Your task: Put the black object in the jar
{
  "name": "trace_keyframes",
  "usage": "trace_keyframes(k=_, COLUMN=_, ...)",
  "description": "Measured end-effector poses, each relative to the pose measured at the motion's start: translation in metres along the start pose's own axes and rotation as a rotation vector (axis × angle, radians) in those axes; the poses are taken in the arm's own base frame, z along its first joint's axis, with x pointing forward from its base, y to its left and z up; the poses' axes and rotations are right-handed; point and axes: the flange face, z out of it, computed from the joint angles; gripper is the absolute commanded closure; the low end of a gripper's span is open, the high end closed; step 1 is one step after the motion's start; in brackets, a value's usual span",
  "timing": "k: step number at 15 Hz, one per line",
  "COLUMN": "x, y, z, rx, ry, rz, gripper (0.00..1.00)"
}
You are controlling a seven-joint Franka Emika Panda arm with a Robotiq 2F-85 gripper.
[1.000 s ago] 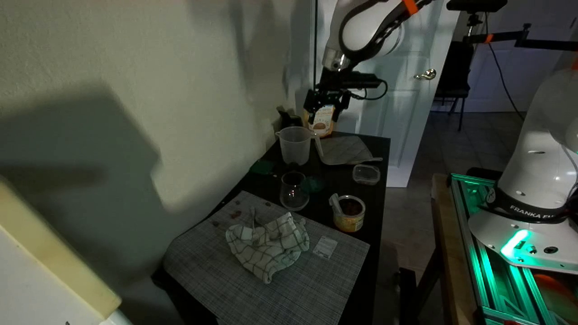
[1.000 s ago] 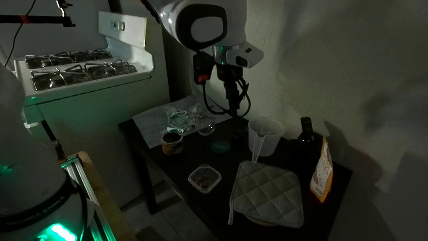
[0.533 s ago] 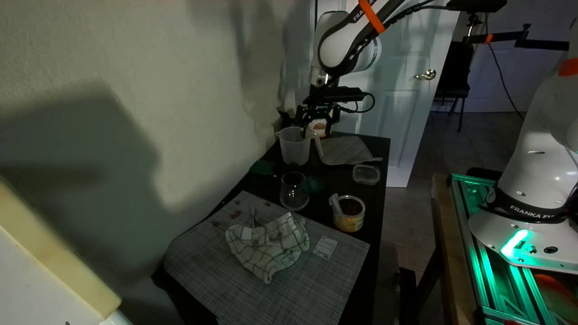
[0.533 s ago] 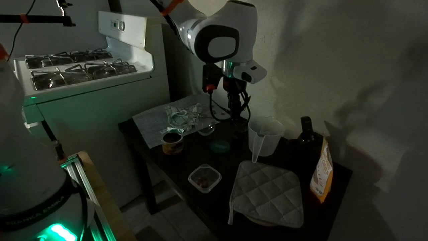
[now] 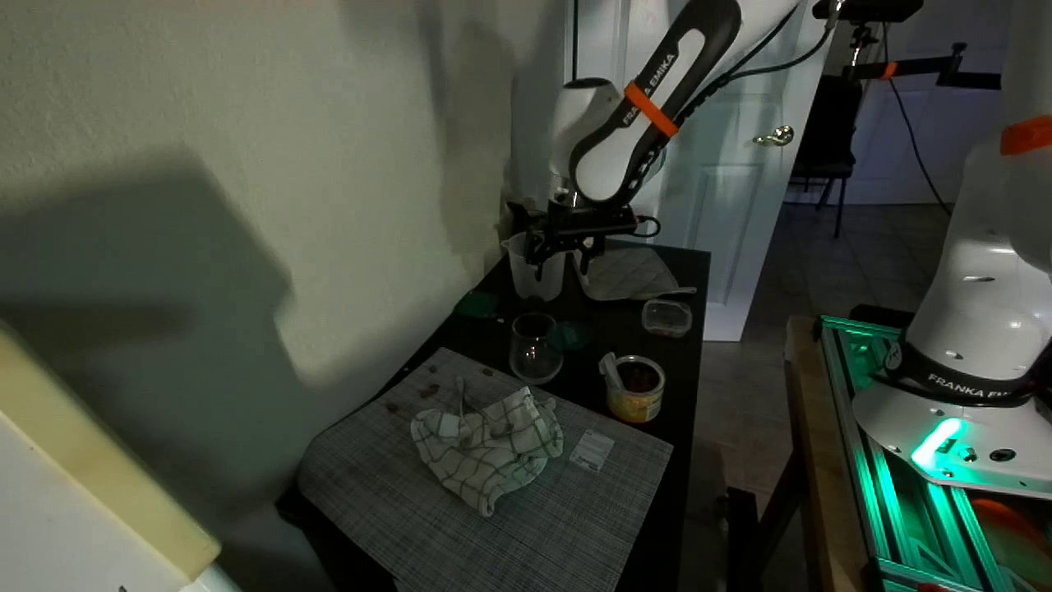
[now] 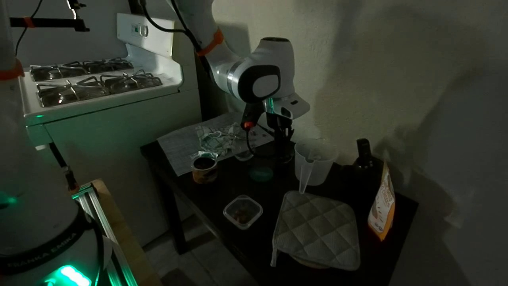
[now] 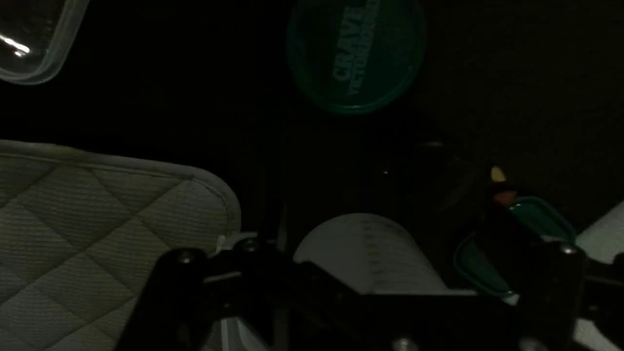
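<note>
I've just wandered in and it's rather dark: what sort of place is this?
Probably a home kitchen, or perhaps a room set up like one: there's a boxy white gas stove, a grey quilted cloth pot holder and a handled translucent plastic measuring jug.

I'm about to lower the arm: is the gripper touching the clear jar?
Apart: in an exterior view the gripper ends above the clear jar, with part of the measuring jug showing between them.

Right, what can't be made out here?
Black object, wrist view: outline lost in darkness.
Plastic container, wrist view: cut by top and left edges.
Round-edged thing, in an exterior view: mostly covered by the oven mitt.
Can, in an exterior view: what fills it is too dark to identify.
</note>
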Motion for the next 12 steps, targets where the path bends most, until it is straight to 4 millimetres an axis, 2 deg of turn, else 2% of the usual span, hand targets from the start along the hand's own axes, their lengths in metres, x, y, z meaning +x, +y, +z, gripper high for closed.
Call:
trace_keyframes(k=3, x=0.007, y=-0.004, z=0.03, rx=-0.041, ry=0.013, rz=-0.016, gripper=0.0)
trace_keyframes(k=5, x=0.006, y=-0.014, z=0.043, rx=-0.036, ry=0.032, rz=-0.035, gripper=0.0)
trace_keyframes(k=9, x=-0.004, y=-0.04, z=0.057, rx=0.007, ry=0.071, rz=-0.071, gripper=0.0)
trace_keyframes(k=12, x=-0.01, y=-0.051, z=0.064, rx=0.021, ry=0.081, rz=-0.073, gripper=0.02)
